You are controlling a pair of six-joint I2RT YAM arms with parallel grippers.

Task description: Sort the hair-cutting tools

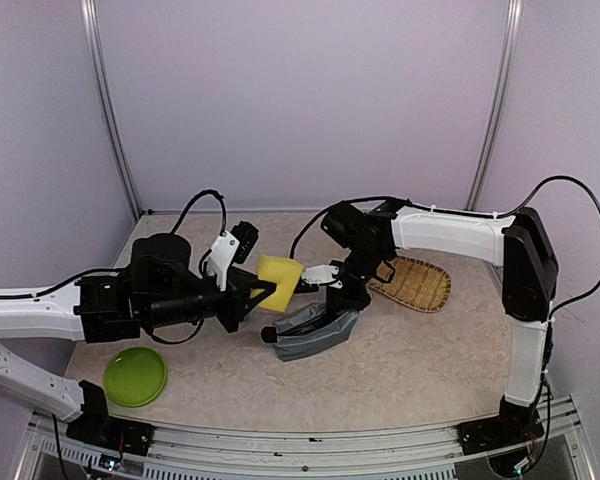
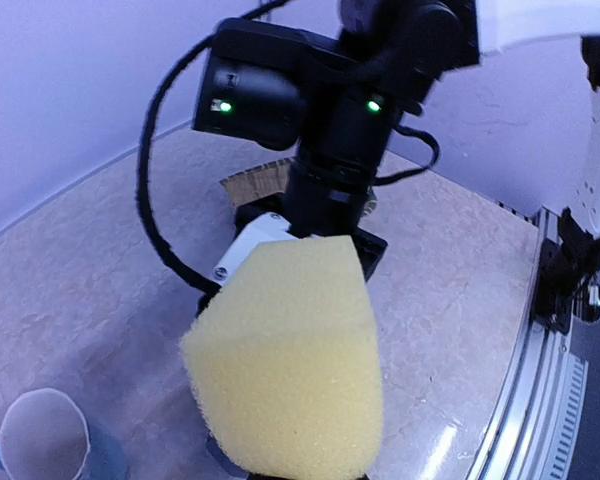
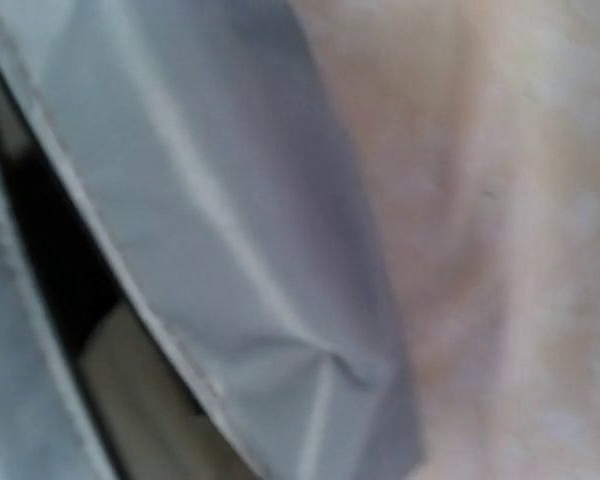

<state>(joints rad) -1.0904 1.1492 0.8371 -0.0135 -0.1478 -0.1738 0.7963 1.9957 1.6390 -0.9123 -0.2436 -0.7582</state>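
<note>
No scissors, clipper or small black block show in any view. My left gripper (image 1: 260, 290) is shut on a yellow sponge (image 1: 279, 282) and holds it above the table; the sponge sits in the lower middle of the left wrist view (image 2: 290, 360) and hides the fingers. My right gripper (image 1: 342, 296) points down, right at the top of a grey fabric pouch (image 1: 316, 333). The right wrist view shows the pouch's grey cloth (image 3: 230, 200) up close, with a dark opening (image 3: 50, 270) at the left and the table top at the right. Its own fingers do not show there.
A woven bamboo tray (image 1: 416, 283) lies at the right behind the pouch. A green plate (image 1: 135, 377) lies at the front left. A light-blue cup (image 2: 45, 440) stands left of the sponge in the left wrist view. The right arm's wrist (image 2: 340, 110) is just beyond the sponge.
</note>
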